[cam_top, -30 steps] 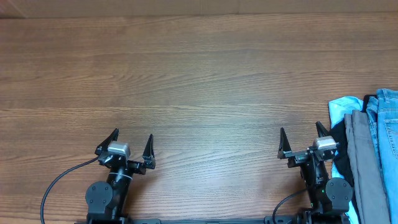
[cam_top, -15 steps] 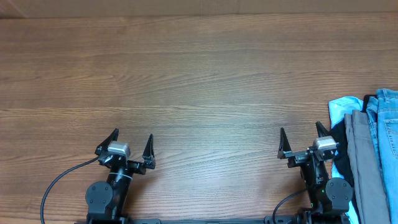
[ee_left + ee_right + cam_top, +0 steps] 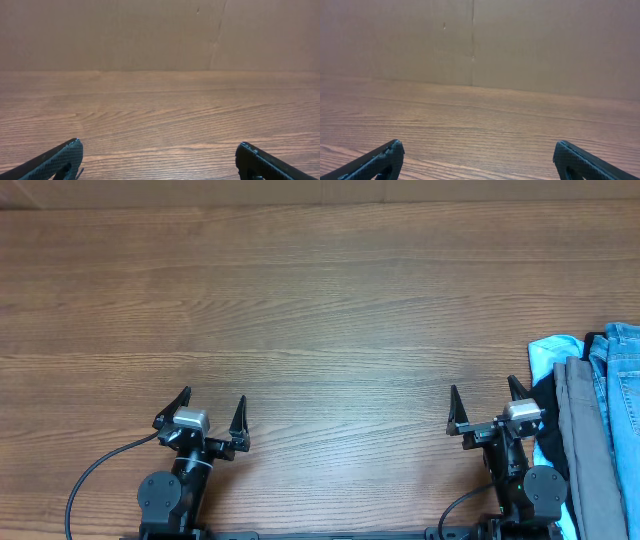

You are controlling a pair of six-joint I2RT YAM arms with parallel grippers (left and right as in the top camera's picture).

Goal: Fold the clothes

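The light blue denim jeans (image 3: 626, 390) lie in a pile at the far right edge of the table, partly cut off by the frame, seen only in the overhead view. My left gripper (image 3: 212, 405) is open and empty at the front left; its fingertips show in the left wrist view (image 3: 159, 146) over bare wood. My right gripper (image 3: 484, 398) is open and empty at the front right, just left of the pile; its fingertips show in the right wrist view (image 3: 479, 146) over bare wood.
Grey trousers (image 3: 585, 450) and a pale-blue cloth (image 3: 545, 358) lie in the same pile beside the jeans. The wooden table (image 3: 320, 310) stretches out ahead of both arms. A brown cardboard wall (image 3: 150, 30) stands behind the far edge.
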